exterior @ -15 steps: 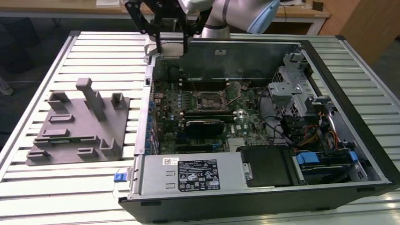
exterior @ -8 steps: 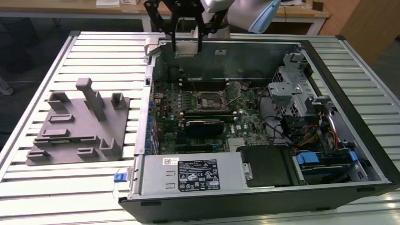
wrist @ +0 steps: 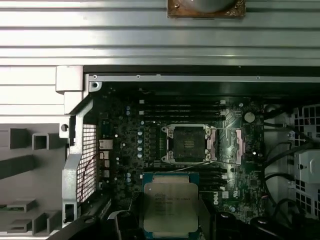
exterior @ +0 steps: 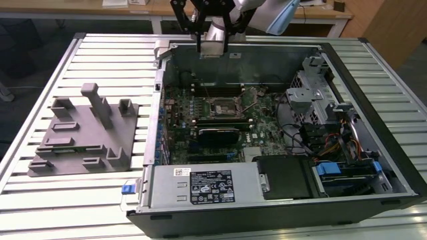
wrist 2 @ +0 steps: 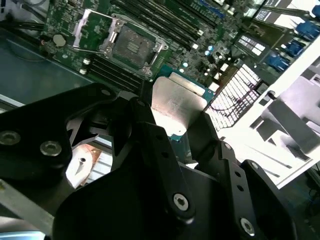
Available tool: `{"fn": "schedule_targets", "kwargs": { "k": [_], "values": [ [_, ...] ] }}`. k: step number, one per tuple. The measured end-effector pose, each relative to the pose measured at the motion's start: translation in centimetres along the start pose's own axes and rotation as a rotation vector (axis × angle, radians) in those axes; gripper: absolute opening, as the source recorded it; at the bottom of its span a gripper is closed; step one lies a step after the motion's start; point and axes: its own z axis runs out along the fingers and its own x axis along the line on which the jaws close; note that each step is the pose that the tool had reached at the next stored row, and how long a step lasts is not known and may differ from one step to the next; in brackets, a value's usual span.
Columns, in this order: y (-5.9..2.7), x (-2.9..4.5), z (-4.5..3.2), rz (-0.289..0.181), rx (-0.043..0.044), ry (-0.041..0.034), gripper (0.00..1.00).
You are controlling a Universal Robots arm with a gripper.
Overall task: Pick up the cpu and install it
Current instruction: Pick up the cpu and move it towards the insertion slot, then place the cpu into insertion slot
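My gripper (exterior: 213,44) hangs high over the motherboard in the open computer case (exterior: 393,165), shut on the cpu (exterior: 213,48). The cpu is a small silver square with a thin blue-green rim, held by its two side edges. In both wrist views the cpu (wrist 2: 176,106) (wrist: 171,206) sits flat between the black fingers (wrist 2: 145,135). The motherboard socket (exterior: 223,106) (wrist: 187,144) (wrist 2: 131,47) lies below, its metal frame swung open and its bed bare. The cpu is well above the socket and offset from it.
A grey plastic tray (exterior: 67,165) with upright posts stands on the slatted table at the exterior view's left of the case. Inside the case are memory slots, a black card (exterior: 217,135), the power supply (exterior: 200,185), cables and a drive cage (exterior: 313,95).
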Motion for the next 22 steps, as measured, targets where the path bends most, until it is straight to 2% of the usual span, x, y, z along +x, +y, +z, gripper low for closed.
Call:
{"fn": "schedule_targets", "kwargs": {
  "k": [11, 18, 22],
  "values": [
    [0.21, -2.61, 0.15, 0.000, 0.0000, -0.0001, 0.53],
    [0.24, -3.40, 0.19, 0.001, 0.0004, -0.0002, 0.53],
    [0.29, -3.73, 0.22, 0.021, 0.0045, -0.0012, 0.53]
  ]
}}
